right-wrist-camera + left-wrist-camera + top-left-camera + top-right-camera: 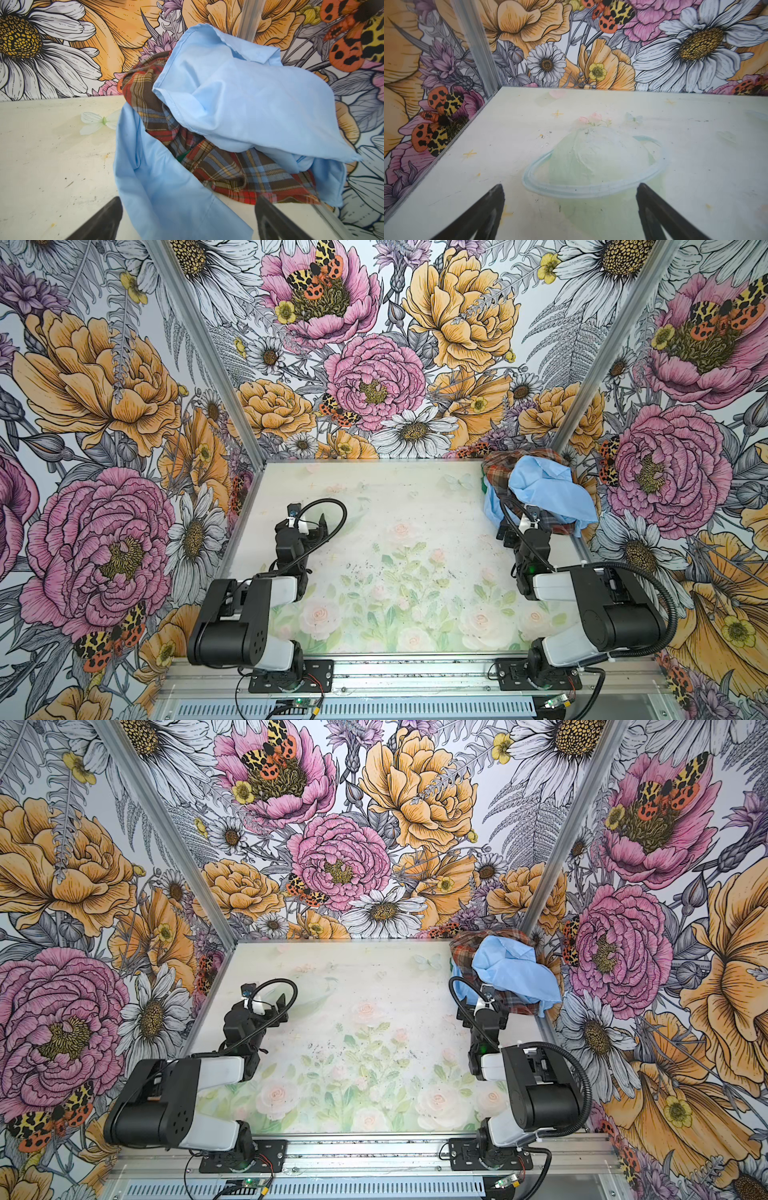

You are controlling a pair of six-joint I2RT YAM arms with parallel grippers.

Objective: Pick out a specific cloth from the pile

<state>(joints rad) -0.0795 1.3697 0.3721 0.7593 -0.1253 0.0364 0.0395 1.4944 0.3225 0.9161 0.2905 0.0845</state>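
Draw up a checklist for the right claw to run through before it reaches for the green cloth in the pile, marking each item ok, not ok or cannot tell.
1. The right claw is open and empty: ok.
2. It faces the pile: ok.
3. The green cloth is in sight: ok, just a sliver.
4. The green cloth is free to pinch: not ok; the plaid cloth and blue cloth fold over it.
5. How far the green cloth runs underneath: cannot tell.
6. The left claw is out of the way: ok, open over the table.
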